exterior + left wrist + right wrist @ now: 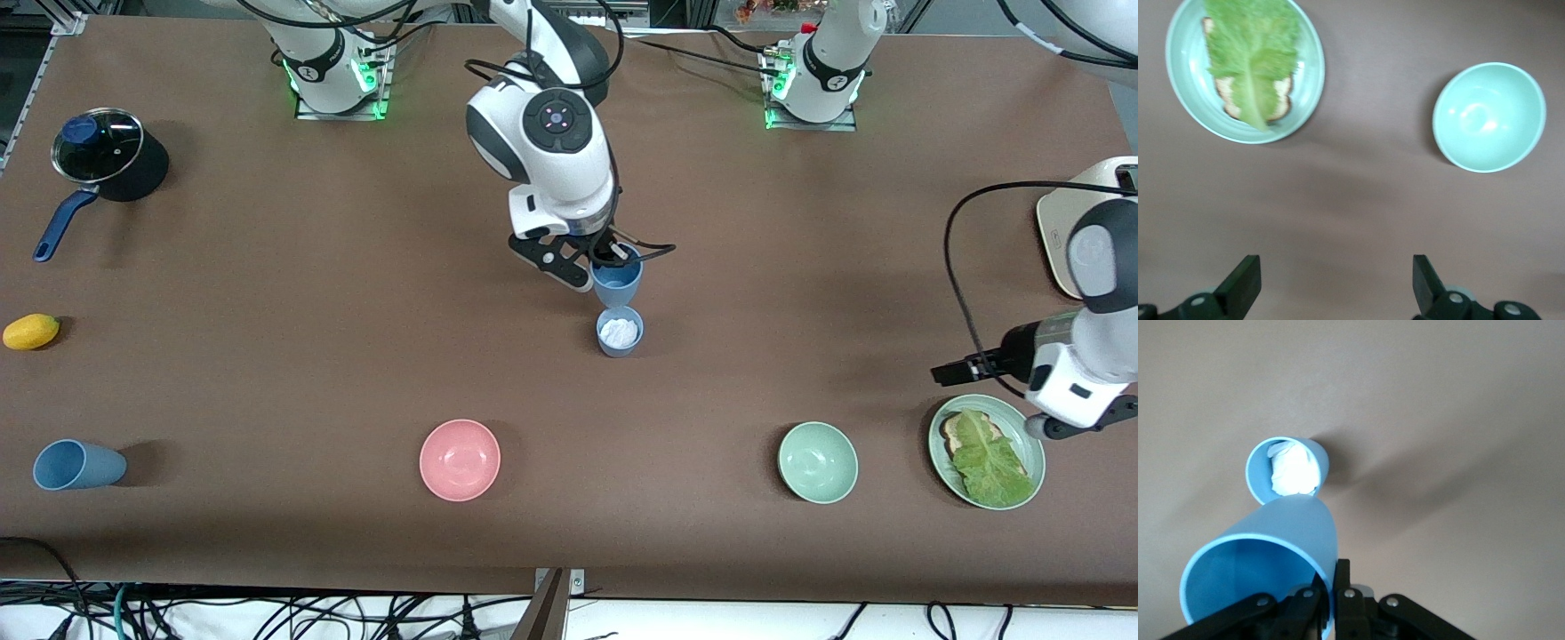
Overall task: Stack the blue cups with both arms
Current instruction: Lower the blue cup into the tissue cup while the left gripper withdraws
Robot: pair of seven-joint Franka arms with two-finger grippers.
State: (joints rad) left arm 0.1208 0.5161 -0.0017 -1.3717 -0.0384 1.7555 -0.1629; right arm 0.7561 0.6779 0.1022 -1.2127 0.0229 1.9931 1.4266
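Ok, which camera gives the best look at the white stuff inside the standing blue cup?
The right wrist view: it looks into the standing blue cup, showing the crumpled white filling. The front view shows it smaller, from above. The left wrist view misses it.

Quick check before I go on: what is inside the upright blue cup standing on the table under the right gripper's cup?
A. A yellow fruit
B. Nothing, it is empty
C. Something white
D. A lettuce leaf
C: both the front view and the right wrist view show a white lump filling the standing blue cup, just below the blue cup held by the right gripper.
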